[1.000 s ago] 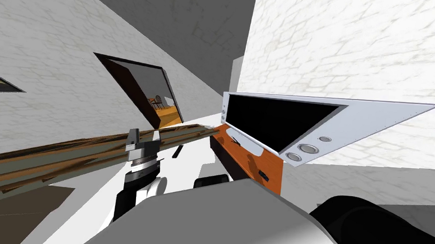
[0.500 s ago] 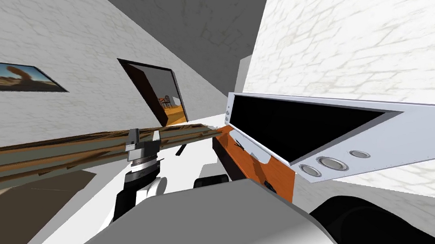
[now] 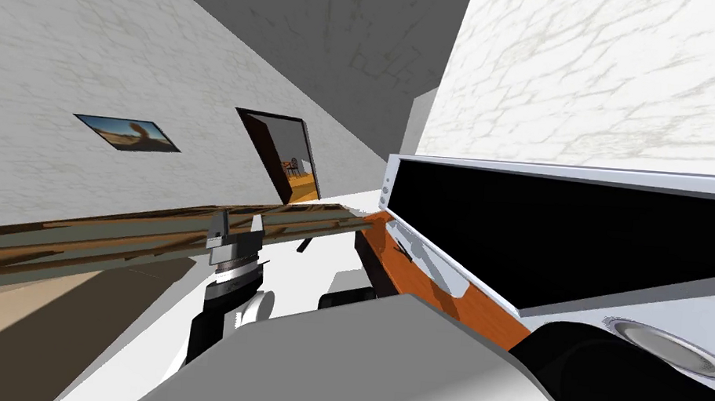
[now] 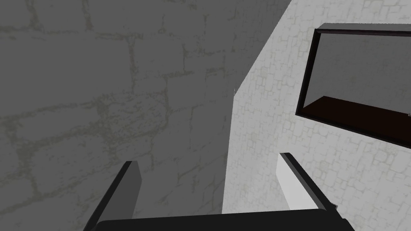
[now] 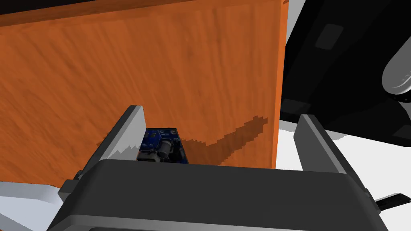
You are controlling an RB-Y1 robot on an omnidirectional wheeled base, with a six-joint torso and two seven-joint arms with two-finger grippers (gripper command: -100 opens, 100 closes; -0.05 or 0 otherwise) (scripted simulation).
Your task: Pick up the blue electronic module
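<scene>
The blue electronic module [image 5: 162,148] is a small blue board with grey parts, lying on the orange wood surface [image 5: 160,72]. It sits close beside one finger of my right gripper [image 5: 220,120], down near the finger's base, and the gripper's dark body hides part of it. The right gripper is open and the module is not between its fingertips. My left gripper [image 3: 238,225] is raised in front of the chest, its fingers [image 4: 128,188] open with nothing between them.
The orange surface belongs to a low cabinet [image 3: 421,273] that carries a large white-framed television [image 3: 582,226] at my right. A long brown wooden ledge [image 3: 109,236] crosses the left side. An open doorway [image 3: 288,162] lies ahead, across white floor [image 3: 321,254].
My head view has swung, so the television and orange cabinet now loom larger and further right. The wall picture and doorway shifted right. The left gripper keeps its place.
</scene>
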